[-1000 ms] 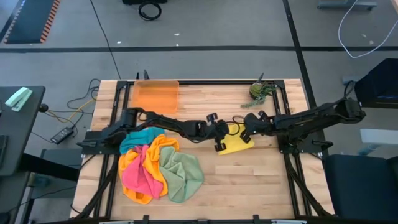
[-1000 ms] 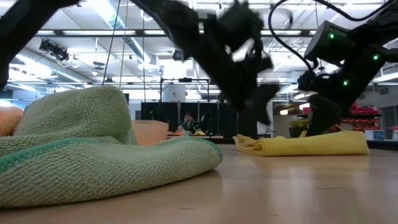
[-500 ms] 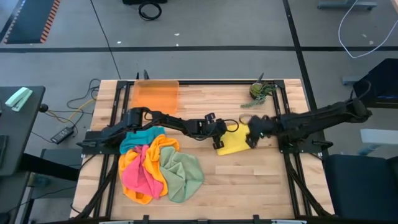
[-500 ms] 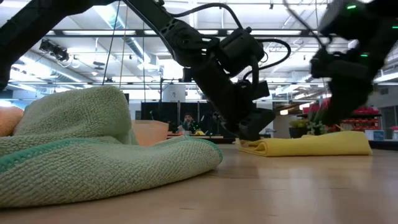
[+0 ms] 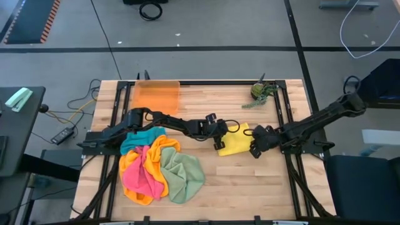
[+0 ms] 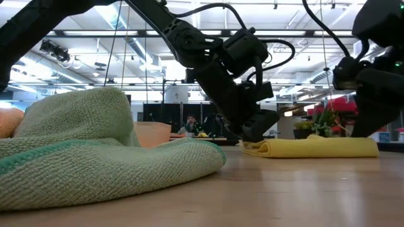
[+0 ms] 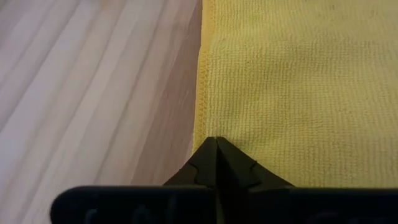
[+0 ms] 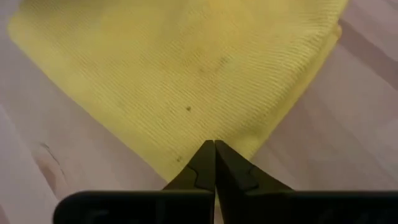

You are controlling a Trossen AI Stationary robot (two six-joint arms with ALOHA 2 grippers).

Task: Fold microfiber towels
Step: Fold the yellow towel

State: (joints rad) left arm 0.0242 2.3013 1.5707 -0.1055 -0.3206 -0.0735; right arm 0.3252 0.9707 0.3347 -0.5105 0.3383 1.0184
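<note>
Yellow towel (image 5: 236,143) is seen from above lying folded between the left gripper (image 5: 218,144) and right gripper (image 5: 255,150), each at one edge. At table height, a sage-green towel (image 6: 95,154) fills the foreground. In both wrist views, fingers are pressed together at the cloth's hem, nothing gripped.

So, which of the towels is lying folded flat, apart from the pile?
The yellow towel, alone between the left tool and right tool; the others lie crumpled in a heap.
</note>
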